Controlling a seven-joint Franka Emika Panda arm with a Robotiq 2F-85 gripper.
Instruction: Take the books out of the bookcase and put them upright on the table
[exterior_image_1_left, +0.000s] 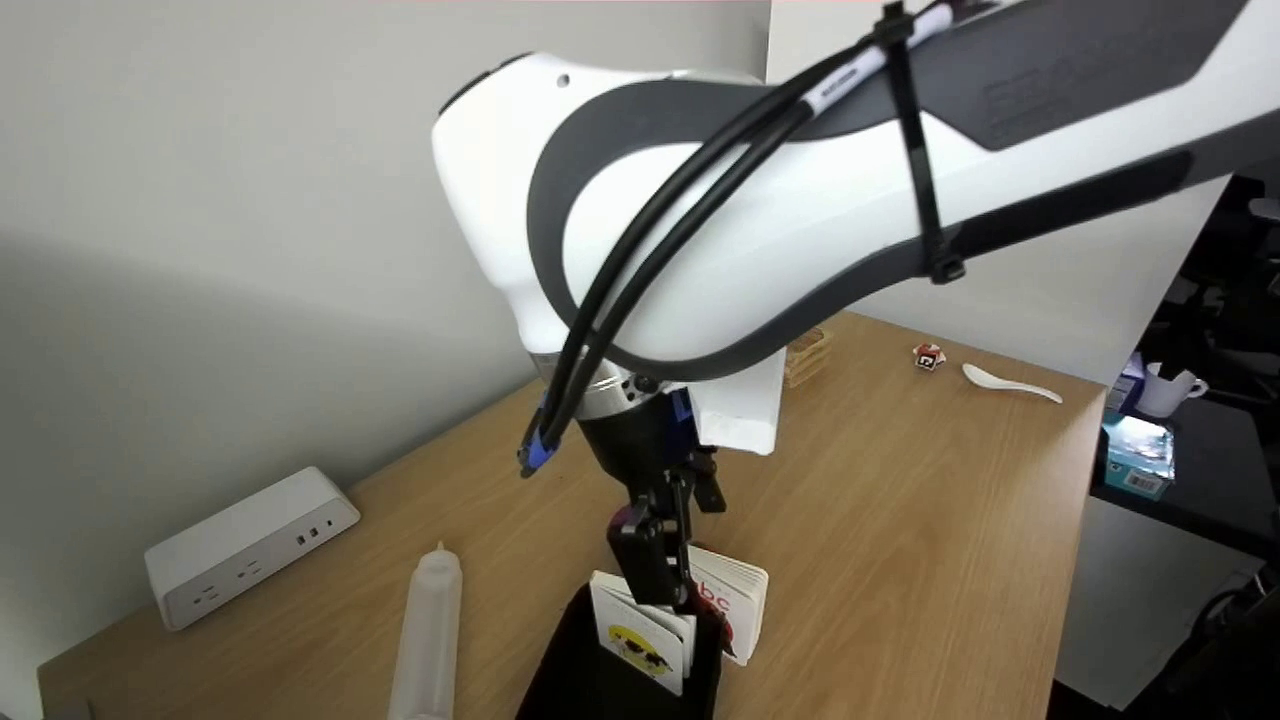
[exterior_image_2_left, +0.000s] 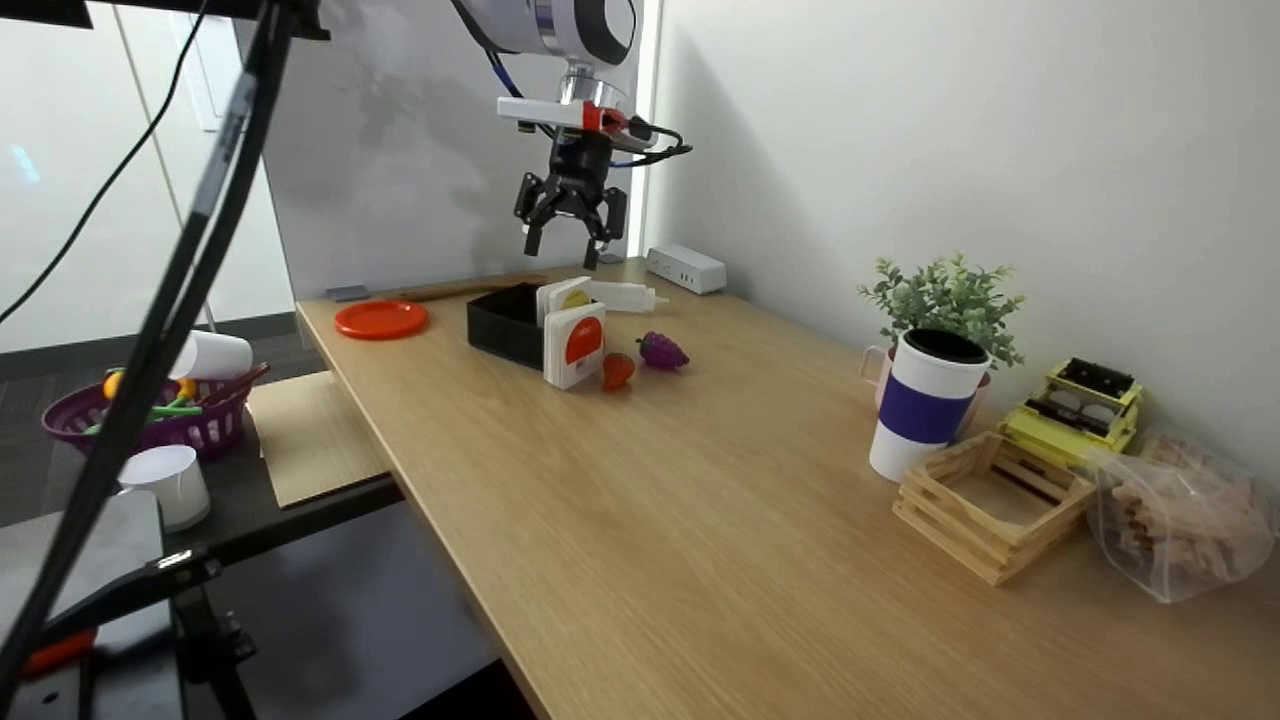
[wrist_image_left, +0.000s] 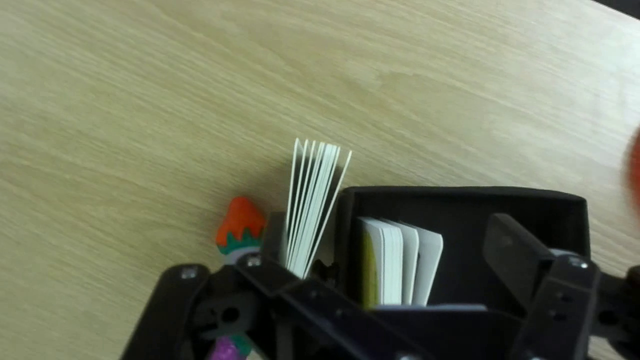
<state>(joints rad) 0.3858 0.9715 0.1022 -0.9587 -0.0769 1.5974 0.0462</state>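
Observation:
A white book with a yellow circle on its cover stands inside the low black bookcase, shown as a book in an exterior view and as white page edges in the wrist view. Another white book with a red-and-black mark stands upright on the table, just outside the bookcase. Its pages fan slightly in the wrist view. My gripper is open and empty above the bookcase. In the wrist view, its fingers are wide apart, one over each side of the inside book.
A toy strawberry and purple toy grapes lie beside the standing book. A squeeze bottle and white power strip are near the wall. A red plate is near the table edge. A wooden crate stands farther along.

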